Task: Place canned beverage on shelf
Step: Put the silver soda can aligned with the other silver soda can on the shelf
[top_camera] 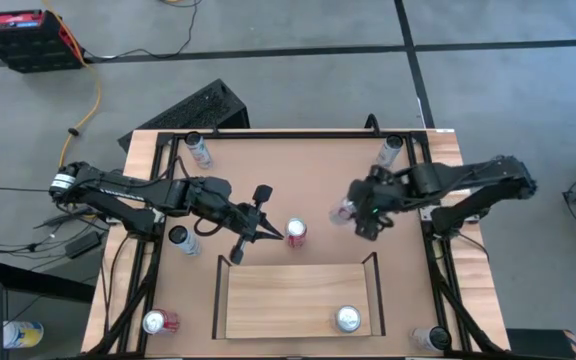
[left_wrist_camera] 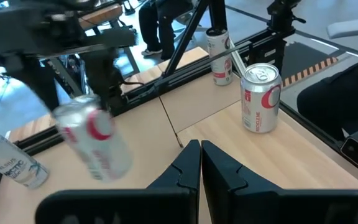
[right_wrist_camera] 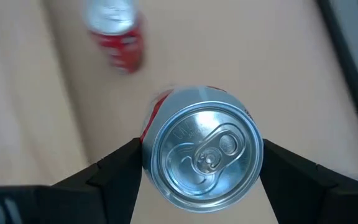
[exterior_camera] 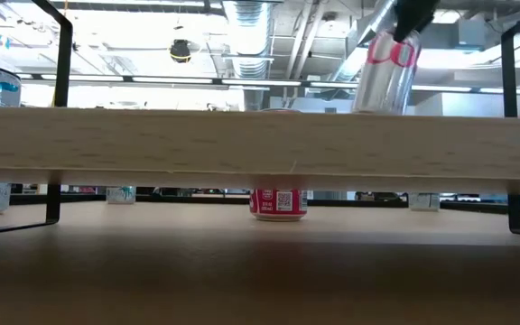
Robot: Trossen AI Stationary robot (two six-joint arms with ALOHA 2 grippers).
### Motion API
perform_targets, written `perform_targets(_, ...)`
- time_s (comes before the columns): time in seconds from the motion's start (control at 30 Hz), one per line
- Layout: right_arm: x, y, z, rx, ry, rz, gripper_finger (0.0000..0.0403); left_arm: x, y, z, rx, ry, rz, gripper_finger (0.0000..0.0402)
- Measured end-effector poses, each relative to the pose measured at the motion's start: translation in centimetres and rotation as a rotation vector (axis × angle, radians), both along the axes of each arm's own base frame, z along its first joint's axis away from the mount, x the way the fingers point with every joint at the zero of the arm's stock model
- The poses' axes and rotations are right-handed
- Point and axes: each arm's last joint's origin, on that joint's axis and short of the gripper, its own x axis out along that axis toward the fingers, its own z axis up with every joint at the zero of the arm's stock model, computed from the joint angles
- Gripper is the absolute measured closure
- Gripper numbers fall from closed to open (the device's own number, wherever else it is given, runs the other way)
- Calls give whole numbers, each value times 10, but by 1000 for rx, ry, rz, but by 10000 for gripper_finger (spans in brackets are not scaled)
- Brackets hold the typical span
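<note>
The shelf [top_camera: 298,300] sits at the table's near edge with one can [top_camera: 347,319] on it. Above the table, the right gripper [right_wrist_camera: 201,162] grasps a silver-and-red can [right_wrist_camera: 201,152], lifted clear. The left gripper [top_camera: 268,233] waits clenched, empty, beside a red can [top_camera: 296,232].

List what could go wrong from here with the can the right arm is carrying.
1. The right gripper holds the silver-and-red can in the air, tilted; it could slip.
2. The shelf already carries a can; a careless placement may knock it.
3. The shut left gripper beside the red can may obstruct.
</note>
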Motion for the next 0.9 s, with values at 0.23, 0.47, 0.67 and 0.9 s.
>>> perform_targets(0.23, 26, 53, -12, 35, 75, 161, 98, -1, 0, -2, 11, 18, -2, 401)
perform_targets(0.47, 30, 91, -24, 93, 116, 181, 98, -1, 0, -2, 27, 13, -7, 401)
perform_targets(0.67, 34, 104, -36, 139, 161, 169, 98, 0, 0, -2, 26, 12, -7, 401)
perform_targets(0.9, 35, 108, -39, 163, 172, 131, 98, -1, 0, -2, 20, 13, -15, 401)
